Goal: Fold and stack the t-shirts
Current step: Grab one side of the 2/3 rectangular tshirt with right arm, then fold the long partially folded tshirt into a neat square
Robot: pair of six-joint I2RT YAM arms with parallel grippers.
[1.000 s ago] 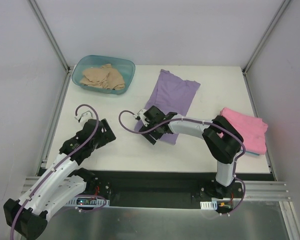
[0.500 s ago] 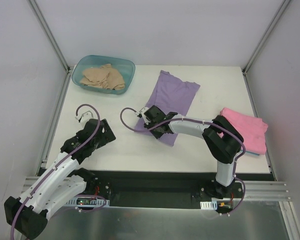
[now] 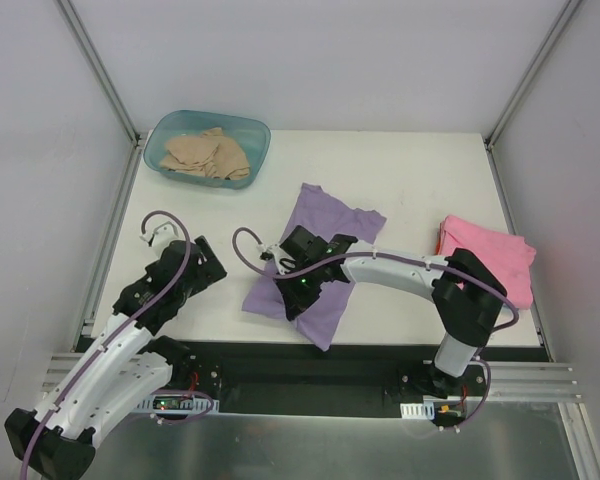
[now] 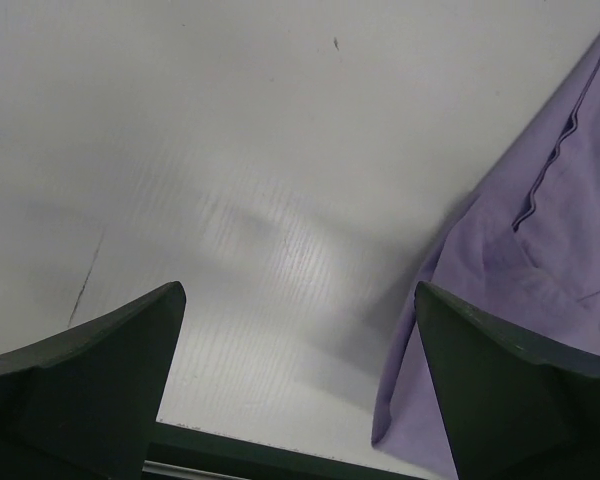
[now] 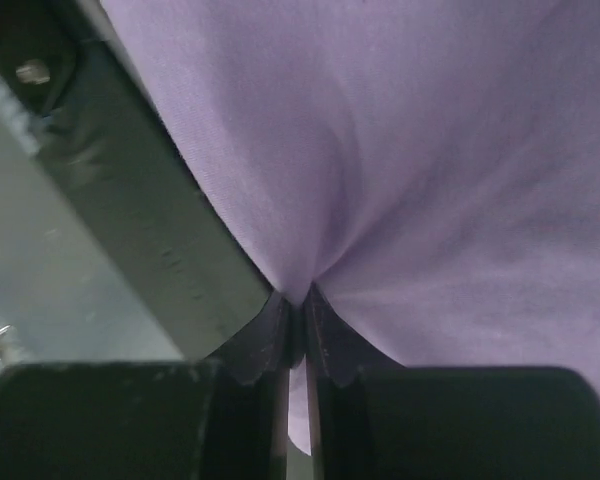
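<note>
Top external view is showing the right gripper point(image 3: 302, 284) sitting on the near left part of the lavender shirt point(image 3: 330, 250), and the right wrist view is showing its jaws squeezed tight on a little pinch of that purple cloth point(image 5: 400, 180), with folds running out from the pinch. The lavender shirt is lying in the middle of the white surface point(image 3: 410, 170), a bit crumpled, with its long side going from the near left up to the far right. So most of the shirt is stretching away from the right gripper toward the far right, and I think any pull or fold has to go along that line. The left gripper point(image 3: 192, 270) is resting low on the left, just beside the shirt's left edge, and its jaws are standing wide apart and holding nothing; in its own view the purple cloth point(image 4: 540, 250) is showing on the right side between its fingers. It is the nearer one for grabbing that left edge. The pink shirt point(image 3: 490, 258) is lying folded at the right edge, well apart from both grippers. The tan shirt point(image 3: 206, 152) is sitting bunched up inside the teal tub point(image 3: 255, 135) at the far left corner.
</note>
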